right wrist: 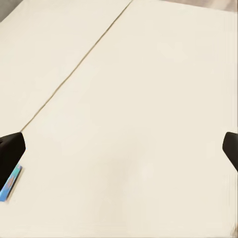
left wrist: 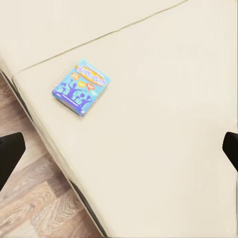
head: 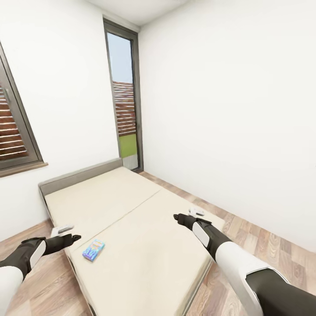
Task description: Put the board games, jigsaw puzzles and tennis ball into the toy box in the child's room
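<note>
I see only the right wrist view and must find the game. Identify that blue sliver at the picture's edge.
Observer: A thin light-blue rectangular game box with cartoon art, lying flat on the cream mattress.
Operator: Name the nearer arm.
Observer: The left pincer, hovering by the mattress edge close to the box.
Operator: Report its jaws.
Observer: Wide apart, holding nothing.

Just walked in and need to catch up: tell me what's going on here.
The robot stands at the bed with both arms held out over it, holding nothing. One light blue board game lies flat on the mattress near the edge by the left gripper. The right gripper hovers over bare mattress. Both sets of jaws look open.
</note>
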`<state>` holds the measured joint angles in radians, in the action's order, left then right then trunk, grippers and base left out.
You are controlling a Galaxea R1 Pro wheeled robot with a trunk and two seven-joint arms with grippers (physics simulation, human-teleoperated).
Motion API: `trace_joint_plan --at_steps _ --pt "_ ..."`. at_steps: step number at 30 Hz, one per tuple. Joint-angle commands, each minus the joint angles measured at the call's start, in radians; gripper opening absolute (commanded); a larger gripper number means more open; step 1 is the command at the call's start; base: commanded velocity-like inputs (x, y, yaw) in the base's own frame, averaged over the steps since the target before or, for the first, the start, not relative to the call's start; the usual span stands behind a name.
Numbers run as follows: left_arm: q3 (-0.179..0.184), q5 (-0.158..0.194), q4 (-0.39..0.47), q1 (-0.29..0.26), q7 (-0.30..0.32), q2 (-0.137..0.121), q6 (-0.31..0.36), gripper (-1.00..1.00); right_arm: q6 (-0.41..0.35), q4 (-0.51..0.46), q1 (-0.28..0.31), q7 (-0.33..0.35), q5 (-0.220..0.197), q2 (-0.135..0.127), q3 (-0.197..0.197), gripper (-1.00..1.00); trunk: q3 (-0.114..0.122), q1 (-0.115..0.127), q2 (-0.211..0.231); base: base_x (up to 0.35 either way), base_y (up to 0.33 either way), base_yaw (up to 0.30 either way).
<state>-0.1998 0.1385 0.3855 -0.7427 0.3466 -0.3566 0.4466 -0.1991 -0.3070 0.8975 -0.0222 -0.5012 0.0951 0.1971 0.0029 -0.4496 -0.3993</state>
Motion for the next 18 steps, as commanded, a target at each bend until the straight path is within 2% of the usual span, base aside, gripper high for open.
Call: trace_joint_plan --at_steps 1,7,18 --pt "-0.005 0.007 0.001 0.0 0.002 0.0 0.009 1.0 -0.003 -0.001 0.0 -0.002 -0.005 -0.001 0.005 1.0 0.0 0.0 -0.001 0.0 0.09 -0.276" --pt "-0.005 0.007 0.001 0.0 0.002 0.0 0.009 1.0 -0.003 -0.001 0.0 -0.002 -0.005 0.0 0.005 1.0 0.003 0.0 -0.001 0.0 0.091 -0.277" --pt "-0.005 0.007 0.001 0.0 0.002 0.0 0.009 1.0 -0.003 -0.001 0.001 -0.002 -0.005 0.0 0.005 1.0 0.008 0.0 -0.001 0.0 0.014 -0.277"
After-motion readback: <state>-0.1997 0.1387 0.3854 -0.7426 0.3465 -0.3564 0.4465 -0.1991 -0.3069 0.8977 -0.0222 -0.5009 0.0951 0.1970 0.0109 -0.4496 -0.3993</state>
